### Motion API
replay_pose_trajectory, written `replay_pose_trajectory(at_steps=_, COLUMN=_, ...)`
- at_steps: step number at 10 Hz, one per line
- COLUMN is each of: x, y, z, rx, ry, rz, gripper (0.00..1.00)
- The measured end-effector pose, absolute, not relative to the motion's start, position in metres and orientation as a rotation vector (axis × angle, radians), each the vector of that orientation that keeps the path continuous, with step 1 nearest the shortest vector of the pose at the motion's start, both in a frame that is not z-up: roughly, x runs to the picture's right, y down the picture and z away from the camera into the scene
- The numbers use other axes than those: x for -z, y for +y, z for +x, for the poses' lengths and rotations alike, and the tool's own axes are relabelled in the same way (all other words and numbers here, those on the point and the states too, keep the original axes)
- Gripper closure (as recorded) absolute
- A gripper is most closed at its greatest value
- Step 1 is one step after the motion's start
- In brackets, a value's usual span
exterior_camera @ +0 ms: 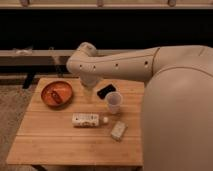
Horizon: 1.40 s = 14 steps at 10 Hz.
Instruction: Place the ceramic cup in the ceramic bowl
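Observation:
The ceramic cup [114, 102], small and whitish, stands upright on the wooden table [50, 135] right of centre. The ceramic bowl [56, 93], orange-terracotta, sits at the table's back left with a dark reddish item inside it. My arm reaches in from the right, and the gripper [90, 93] hangs down between the bowl and the cup, just left of the flat black object [106, 91]. The gripper holds nothing that I can see.
A white oblong bottle [89, 120] lies on its side in front of the cup. A pale beige lump [119, 130] lies near the front right. My arm's large body covers the table's right side. A dark shelf runs behind the table.

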<state>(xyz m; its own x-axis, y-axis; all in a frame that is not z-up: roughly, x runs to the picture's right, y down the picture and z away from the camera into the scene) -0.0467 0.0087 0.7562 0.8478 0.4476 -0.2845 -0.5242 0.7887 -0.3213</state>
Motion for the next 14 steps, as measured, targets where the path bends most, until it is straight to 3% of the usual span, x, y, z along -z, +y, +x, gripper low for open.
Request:
replay_pose_trajectory(at_steps=12, x=-0.82, y=0.098, z=0.006, rx=-0.758, ry=0.303, rz=-0.581, gripper=0.2)
replay_pose_trajectory(at_steps=14, x=-0.827, y=0.106, z=0.009, rx=-0.763, ry=0.319, rz=-0.593, gripper=0.24)
